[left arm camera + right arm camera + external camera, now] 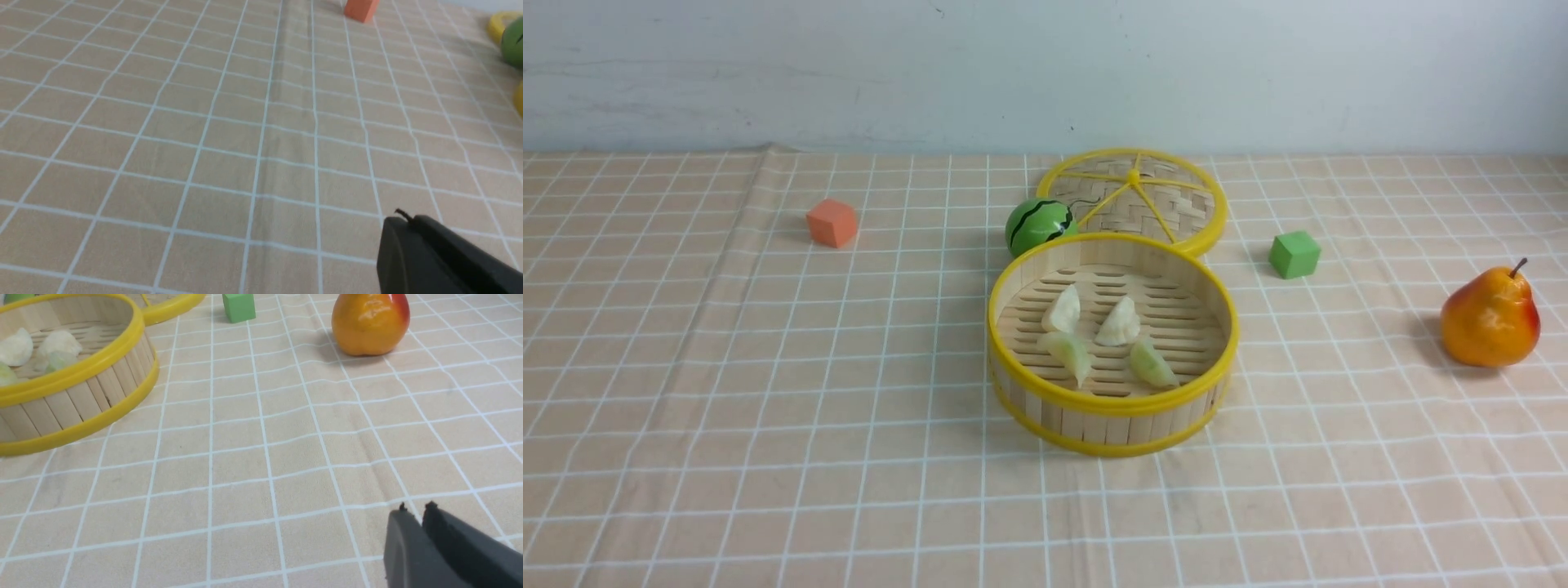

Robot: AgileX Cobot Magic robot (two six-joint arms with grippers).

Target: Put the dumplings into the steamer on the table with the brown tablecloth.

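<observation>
The steamer stands mid-table on the brown tablecloth. Inside it lie the dumplings: two whitish ones and two pale green ones. The steamer also shows in the right wrist view with dumplings inside. Neither arm shows in the front view. My left gripper is shut and empty above bare cloth. My right gripper is shut and empty above bare cloth, well apart from the steamer.
The flat woven lid lies behind the steamer, with a toy watermelon beside it. An orange cube sits back left, a green cube back right, a pear at far right.
</observation>
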